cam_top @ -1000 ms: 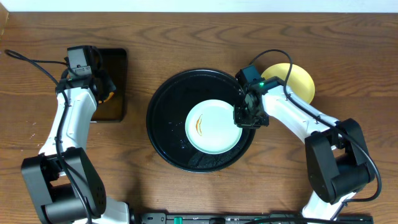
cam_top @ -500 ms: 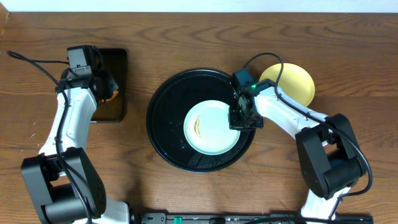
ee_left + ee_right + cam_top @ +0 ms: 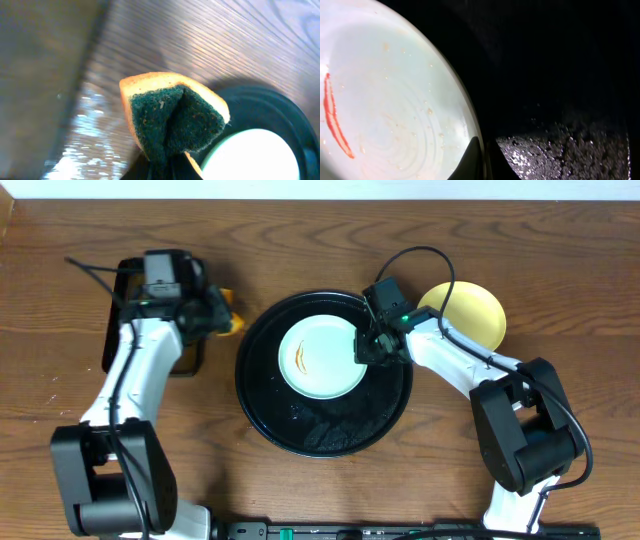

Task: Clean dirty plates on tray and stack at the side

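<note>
left gripper [image 3: 214, 318] clamped on sponge [image 3: 172, 117]; right gripper [image 3: 366, 348] pinching mint plate [image 3: 318, 360] rim in tray [image 3: 320, 432]

Three cameras, one shared spot.
Overhead looks straight down; both close wrist views catch the pale mint round plate [image 3: 320, 358].

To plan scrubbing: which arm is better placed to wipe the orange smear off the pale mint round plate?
Probably left: left pincer grips the yellow-green sponge beside the round black tray; right pincer holds the plate by its rim.
</note>
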